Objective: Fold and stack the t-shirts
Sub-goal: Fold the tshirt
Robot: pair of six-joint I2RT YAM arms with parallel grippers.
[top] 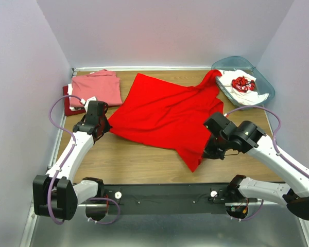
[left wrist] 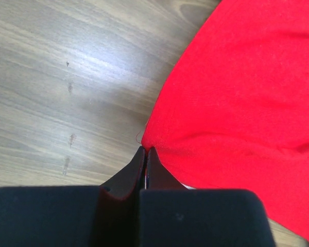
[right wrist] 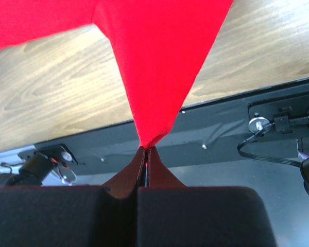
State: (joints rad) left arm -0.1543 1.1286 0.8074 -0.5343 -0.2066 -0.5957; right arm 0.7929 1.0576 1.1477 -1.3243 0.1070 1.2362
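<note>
Far left at the back, the salmon-pink shirt (top: 95,86) lies folded on top of the darker red shirt (top: 68,107), so there's the stack begun; just in front of it the left gripper (top: 103,127) sits low over the table (top: 139,162), its fingers pressed fully together, and the left wrist view shows them nipping the very tip of a corner of the bright red shirt (top: 165,113); only a sliver of cloth is caught there, the corner right at the fingertips and the rest fanning away to the right; the shirt itself is spread open and rumpled across the middle of the table, one far part reaching up to the rim of the teal bin (top: 265,82); on to the right gripper (top: 210,150), clamped tight as well, this one on the near corner, and the right wrist view has that corner drawn to a taut point, lifted clear of the wood by the table's near edge; in the bin lies the white shirt (top: 242,83) with red print, not yet folded; my read is that this is the spread-and-flatten step ahead of the first fold; next, the two arms would need to draw apart evenly, hold the cloth taut and lay it flat, and gently, since the left hold looks slim and could slip.
</note>
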